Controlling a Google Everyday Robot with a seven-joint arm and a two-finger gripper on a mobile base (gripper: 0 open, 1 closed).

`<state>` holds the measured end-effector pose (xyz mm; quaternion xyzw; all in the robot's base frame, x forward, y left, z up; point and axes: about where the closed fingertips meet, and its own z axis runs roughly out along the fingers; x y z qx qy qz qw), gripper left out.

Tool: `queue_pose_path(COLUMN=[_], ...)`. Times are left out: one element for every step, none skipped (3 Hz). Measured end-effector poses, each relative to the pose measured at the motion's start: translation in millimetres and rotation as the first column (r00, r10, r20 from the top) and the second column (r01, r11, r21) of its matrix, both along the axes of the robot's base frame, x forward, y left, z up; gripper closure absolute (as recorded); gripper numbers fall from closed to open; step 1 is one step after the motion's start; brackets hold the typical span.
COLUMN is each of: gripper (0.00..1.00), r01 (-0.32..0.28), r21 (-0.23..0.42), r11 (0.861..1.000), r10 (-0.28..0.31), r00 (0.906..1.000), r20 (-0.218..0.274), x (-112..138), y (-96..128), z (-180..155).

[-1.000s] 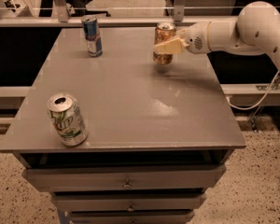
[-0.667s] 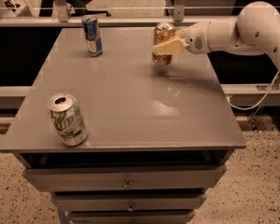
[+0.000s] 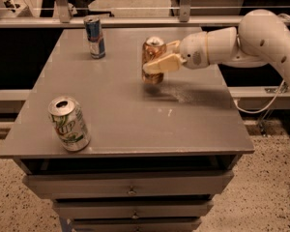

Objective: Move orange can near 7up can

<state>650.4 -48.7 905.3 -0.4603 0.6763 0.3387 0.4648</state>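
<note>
Three cans on the grey flat-topped counter [image 3: 135, 115]. Robot's hand [image 3: 160, 56] pinches the orange-copper metallic drink can [image 3: 152, 50] side-on at mid-body, apparently just off the surface, so it travels upright. The silver-white green-logo 7up can [image 3: 69, 124] sits well apart, front-left; the slim blue-and-silver can [image 3: 94, 36] is back-left.

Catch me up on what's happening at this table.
A robot arm reaches in from the right, its pincer shut on the orange can, holding it upright around the middle of the grey table, seemingly just off the surface. The 7up can stands at the front left corner, well apart from it. A slim blue-and-silver can stands at the back left, untouched.
</note>
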Motion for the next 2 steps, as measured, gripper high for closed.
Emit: queue_pose_path(gripper=[1.00, 1.00], r01=[-0.121, -0.202], r21=[-0.009, -0.014], r11=[0.993, 0.979], r10=[0.121, 0.203], r00=[0.9922, 0.9785], r20=[0.029, 0.038], x=[-50, -95], y=[30, 53], z=[3, 4])
